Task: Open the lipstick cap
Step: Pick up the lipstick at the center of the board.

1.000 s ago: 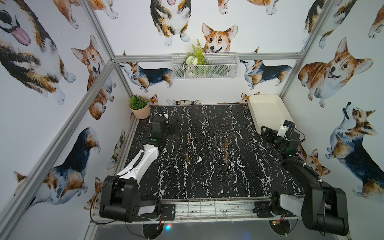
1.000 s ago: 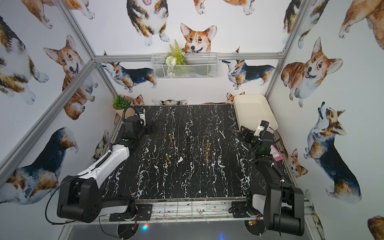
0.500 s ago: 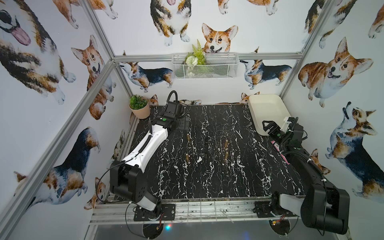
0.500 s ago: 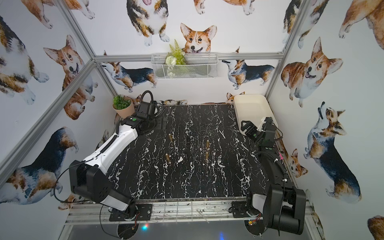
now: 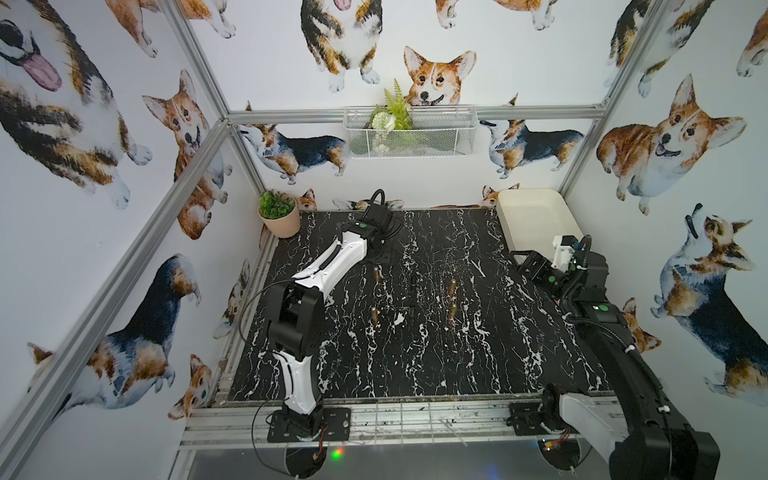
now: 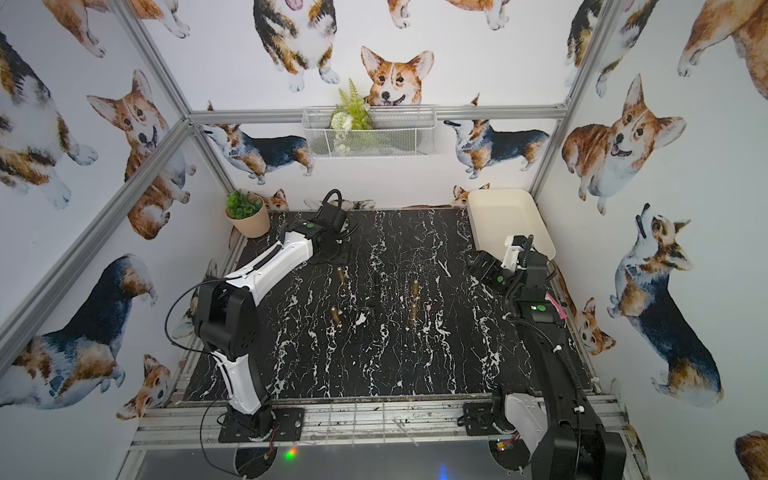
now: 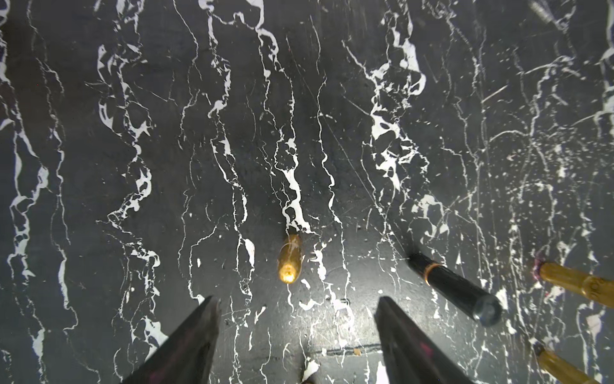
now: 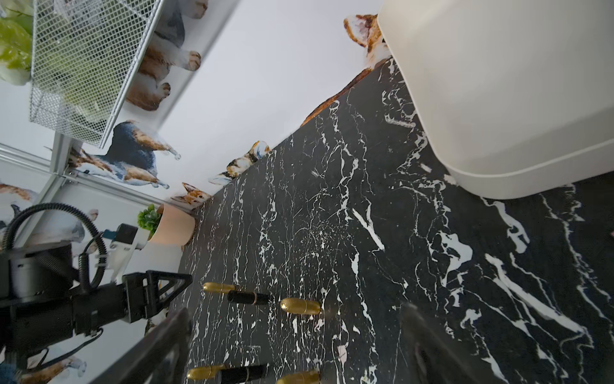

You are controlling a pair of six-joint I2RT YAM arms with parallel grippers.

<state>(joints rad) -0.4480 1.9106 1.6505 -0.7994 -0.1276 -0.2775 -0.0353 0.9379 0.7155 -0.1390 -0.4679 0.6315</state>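
Several lipsticks stand upright in the middle of the black marble table, some gold and some black. In the left wrist view a gold lipstick (image 7: 289,259) stands just ahead of my left gripper (image 7: 299,332), which is open with nothing between its fingers. A black lipstick (image 7: 455,289) and another gold one (image 7: 578,287) stand off to the side. In both top views my left gripper (image 5: 379,261) hangs over the back of the table, just behind the nearest gold lipstick (image 5: 377,275). My right gripper (image 5: 524,266) is open and empty at the right side, next to the tray, facing the lipsticks (image 8: 300,306).
A white tray (image 5: 536,195) sits at the back right corner. A potted plant (image 5: 279,216) stands at the back left corner. A wire basket (image 5: 409,133) hangs on the back wall. The table's front edge meets a metal rail (image 5: 415,419).
My left arm has swung from the table's left edge rightward along the back, toward the gold lipstick. My right gripper has shifted slightly left, toward the table's middle.
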